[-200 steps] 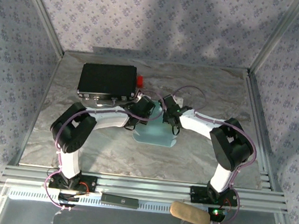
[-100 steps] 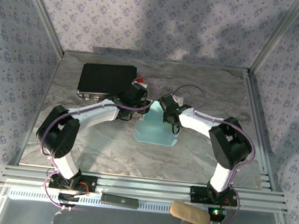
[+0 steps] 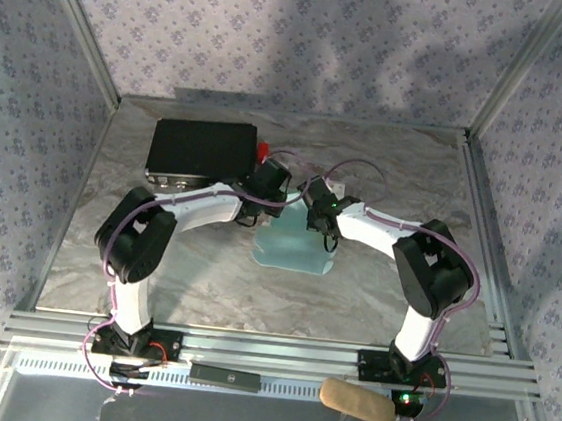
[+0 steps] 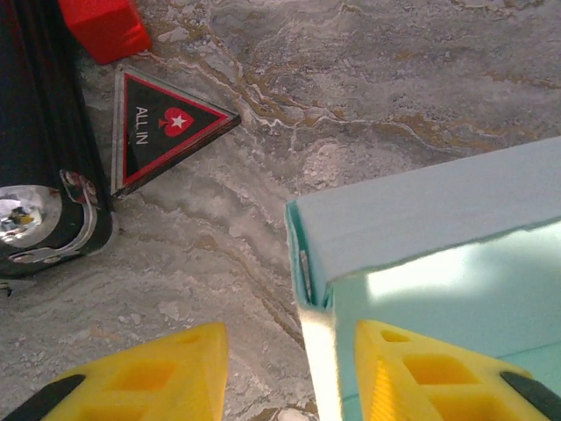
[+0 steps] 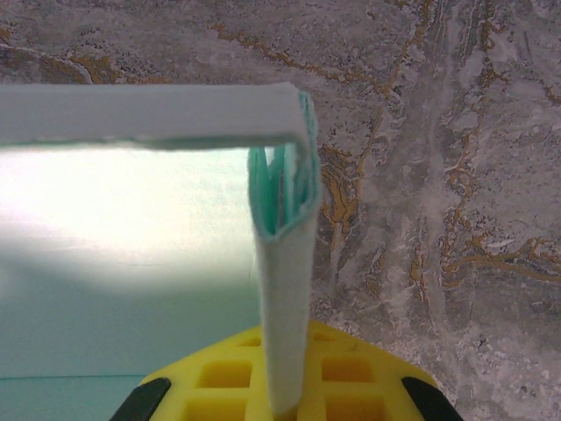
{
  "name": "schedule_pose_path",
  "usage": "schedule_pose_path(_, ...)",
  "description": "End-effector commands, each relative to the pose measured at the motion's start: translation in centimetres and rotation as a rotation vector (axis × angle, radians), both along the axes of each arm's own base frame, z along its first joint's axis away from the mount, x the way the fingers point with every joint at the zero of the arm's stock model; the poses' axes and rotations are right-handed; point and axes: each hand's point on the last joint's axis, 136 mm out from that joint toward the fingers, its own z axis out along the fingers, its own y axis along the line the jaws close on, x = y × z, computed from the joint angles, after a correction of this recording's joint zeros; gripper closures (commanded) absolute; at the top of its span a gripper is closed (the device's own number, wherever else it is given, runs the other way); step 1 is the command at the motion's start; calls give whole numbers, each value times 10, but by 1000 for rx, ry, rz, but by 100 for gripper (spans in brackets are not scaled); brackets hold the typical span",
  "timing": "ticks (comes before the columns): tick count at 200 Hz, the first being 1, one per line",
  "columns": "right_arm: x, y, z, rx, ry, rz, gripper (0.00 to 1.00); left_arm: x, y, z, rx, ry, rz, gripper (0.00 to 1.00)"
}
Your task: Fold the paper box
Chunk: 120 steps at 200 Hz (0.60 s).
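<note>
On the grey table a black case lies at the back left. Near it, in the middle, sits the pale blue box with walls standing up. The left gripper is spread wide, one yellow finger outside a box wall and one inside. The right gripper is pinching another wall. A small black triangle lies just beside the case.

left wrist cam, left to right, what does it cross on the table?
black case → triangular "ALL IN" marker → paper box. The red block is left out, as it overlaps the case and the marker.
</note>
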Motion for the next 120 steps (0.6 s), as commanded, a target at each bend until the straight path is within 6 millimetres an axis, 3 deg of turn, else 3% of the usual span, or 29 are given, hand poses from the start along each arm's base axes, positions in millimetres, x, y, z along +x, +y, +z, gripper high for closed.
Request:
schedule_pose_path(1,-1,-4,-3,-17,28,-13,100,7,-4,1,38,-22,2,61)
schedule_pose_path(60,0,-3,-3,-11,29,-12,100,13,-7,-9,86,-39,16,78)
schedule_pose_path(94,-1,-4,-4,-16,33,-12,100,15,-4,-13,151,-59,51,100)
schedule_pose_path(120,-2,-3,-7,-17,36,-10,100,14,6,-16,245,-78,122,100)
